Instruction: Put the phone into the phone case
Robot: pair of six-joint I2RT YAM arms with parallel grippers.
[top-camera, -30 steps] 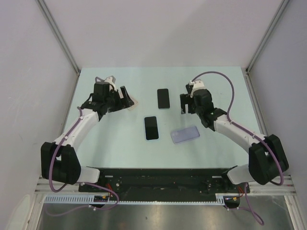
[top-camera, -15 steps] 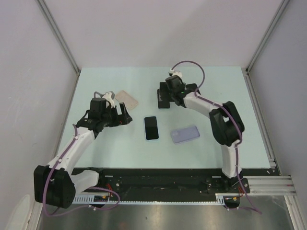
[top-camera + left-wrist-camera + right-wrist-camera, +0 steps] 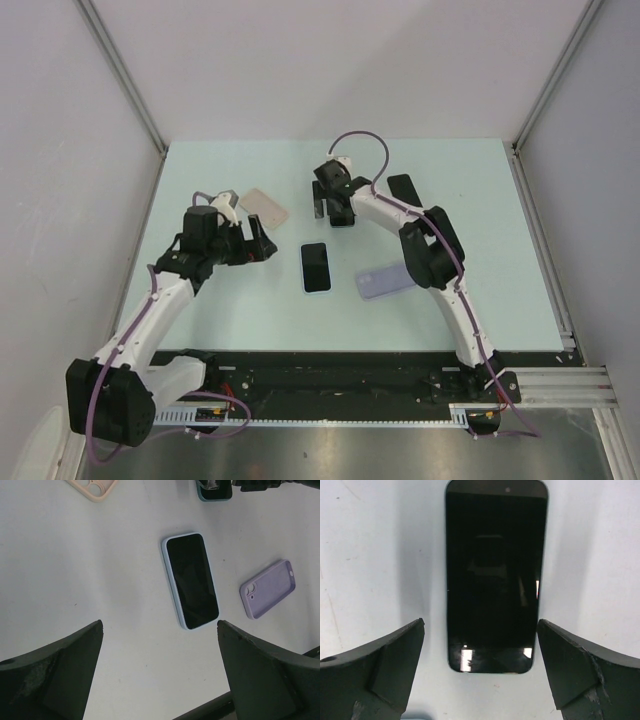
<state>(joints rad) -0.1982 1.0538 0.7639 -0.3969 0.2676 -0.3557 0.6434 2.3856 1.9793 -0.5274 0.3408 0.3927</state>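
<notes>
A dark phone (image 3: 492,575) with a teal rim lies screen up at the back of the table, partly hidden under my right gripper (image 3: 333,204) in the top view. My right gripper (image 3: 481,625) hangs open over its near end, one finger on each side, not touching. A second phone (image 3: 316,267) with a light-blue rim lies mid-table, also in the left wrist view (image 3: 191,580). The purple phone case (image 3: 385,282) lies flat to its right. My left gripper (image 3: 260,240) is open and holds nothing, left of the blue-rimmed phone.
A beige phone case (image 3: 263,206) lies at the back left, just beyond my left gripper. The right arm stretches across the table above the purple case. Grey walls and metal posts close in the table on three sides.
My right arm has swung left from beside the purple case onto the far phone. My left gripper has drawn back from the beige case toward the front. Both grippers have opened wider.
</notes>
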